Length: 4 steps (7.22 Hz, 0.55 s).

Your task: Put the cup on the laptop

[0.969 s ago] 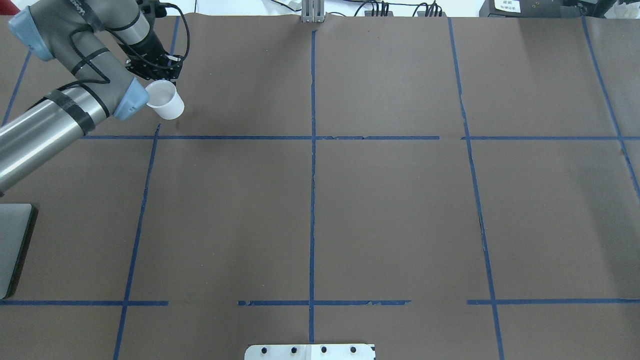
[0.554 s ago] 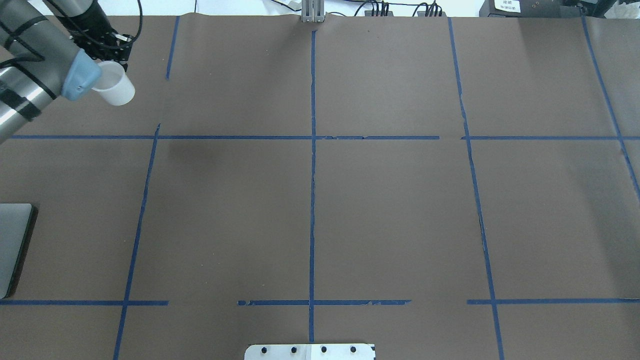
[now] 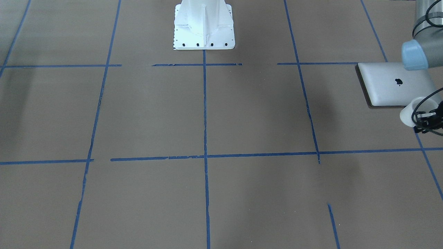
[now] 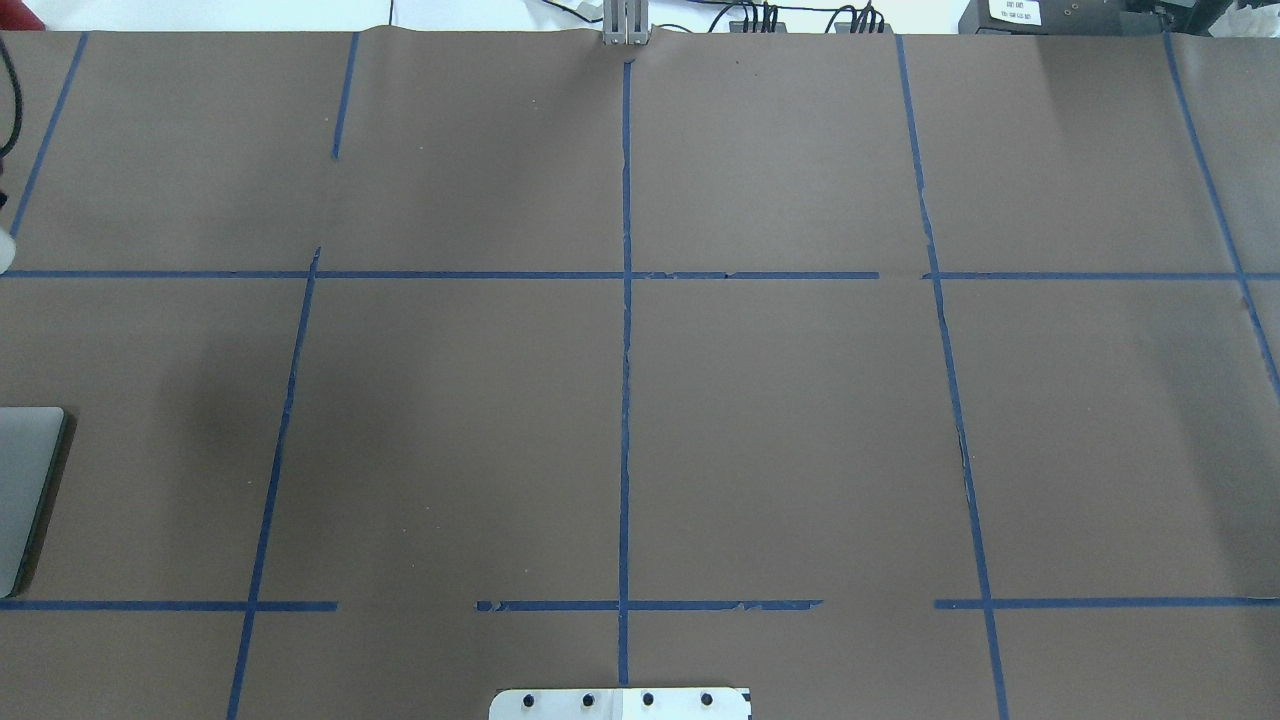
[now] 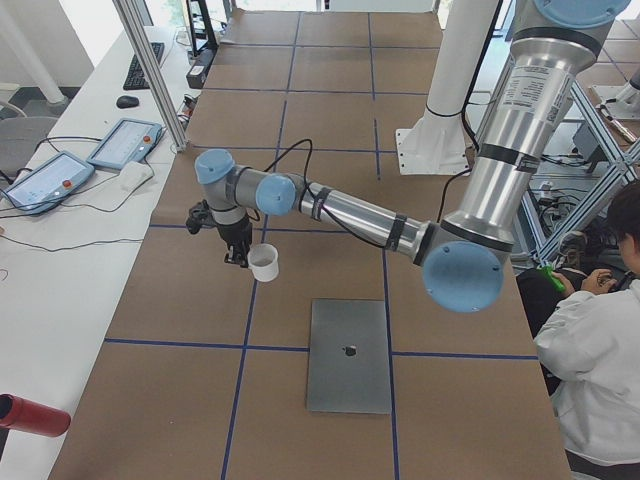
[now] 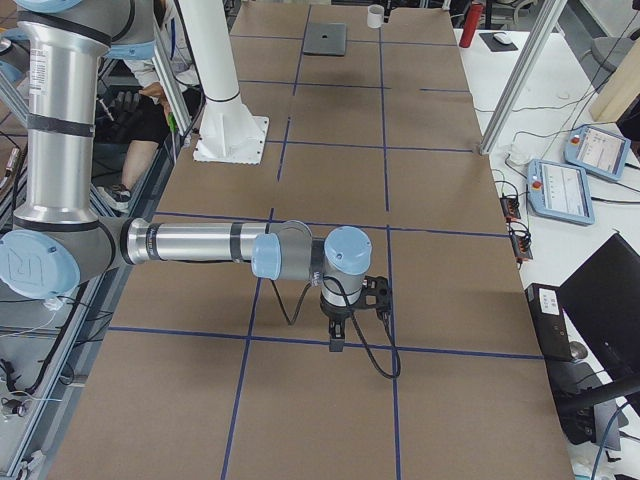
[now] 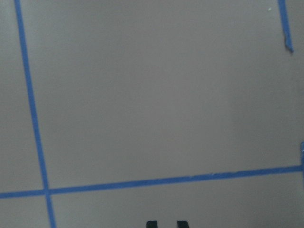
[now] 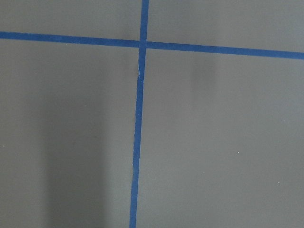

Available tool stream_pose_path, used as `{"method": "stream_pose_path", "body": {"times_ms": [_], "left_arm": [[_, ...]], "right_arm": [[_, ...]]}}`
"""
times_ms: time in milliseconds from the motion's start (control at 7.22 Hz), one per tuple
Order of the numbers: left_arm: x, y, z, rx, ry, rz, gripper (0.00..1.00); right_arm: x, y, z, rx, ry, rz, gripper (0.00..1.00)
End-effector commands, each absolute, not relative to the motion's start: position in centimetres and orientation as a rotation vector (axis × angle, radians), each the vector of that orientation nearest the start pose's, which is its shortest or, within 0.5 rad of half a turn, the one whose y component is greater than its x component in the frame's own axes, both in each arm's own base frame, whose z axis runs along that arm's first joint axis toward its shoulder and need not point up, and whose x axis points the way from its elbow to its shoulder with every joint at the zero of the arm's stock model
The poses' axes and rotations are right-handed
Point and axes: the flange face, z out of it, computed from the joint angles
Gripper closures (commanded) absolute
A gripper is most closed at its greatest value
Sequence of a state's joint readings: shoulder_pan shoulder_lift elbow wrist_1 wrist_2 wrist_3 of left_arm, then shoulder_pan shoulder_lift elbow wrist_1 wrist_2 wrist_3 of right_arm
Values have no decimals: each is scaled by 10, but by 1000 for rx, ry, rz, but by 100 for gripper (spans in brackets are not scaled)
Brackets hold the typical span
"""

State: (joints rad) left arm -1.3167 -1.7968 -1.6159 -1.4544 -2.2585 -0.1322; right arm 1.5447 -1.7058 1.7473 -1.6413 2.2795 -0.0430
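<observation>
- The cup (image 3: 412, 112) hangs upright above the counter (image 3: 242, 114). It is off the surface and short of the laptop (image 3: 394, 84), on the laptop's side away from the robot.
- In the front-facing view the cup shows just past the lid's edge, near a corner. In the left-end view the cup (image 5: 264, 262) sits apart from the laptop (image 5: 348, 355), so it is not yet over the lid.
- The left claw (image 3: 425, 118) is clenched on the cup at its rim, with dark fingers showing against the white wall. From the left end the left claw (image 5: 243, 253) sits beside the cup at the tip of the outstretched arm.
- The laptop lies closed and flat, logo up, with nothing on it. Only a strip of it shows at the overhead view's left edge (image 4: 25, 490).
- The step in hand looks like the carry: the cup is grasped and lifted, and the placing is not yet done.
- The next move calls for bringing the cup over the lid, lowering it level until its base rests there, then releasing it.
- The right claw (image 6: 338, 338) hovers over a blue tape line (image 6: 300, 340) well away from the cup. I cannot tell whether it is released or clenched.
</observation>
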Motion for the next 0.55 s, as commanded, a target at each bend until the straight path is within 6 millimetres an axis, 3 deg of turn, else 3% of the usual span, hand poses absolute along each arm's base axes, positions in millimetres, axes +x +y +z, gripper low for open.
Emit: {"method": "stream_pose_path", "body": {"times_ms": [0,138,415], "left_arm": [[32,-483,620,-59,740,223,100],[26,-445,639,-56,748,220,100],[23,-403,672,-22,823,82,100]], "right_arm": [[57,-434,646,-22,-709,-56,0],[57,-434,646,-22,-709,-56,0],[57,-434,646,-22,-710,-56,0]]}}
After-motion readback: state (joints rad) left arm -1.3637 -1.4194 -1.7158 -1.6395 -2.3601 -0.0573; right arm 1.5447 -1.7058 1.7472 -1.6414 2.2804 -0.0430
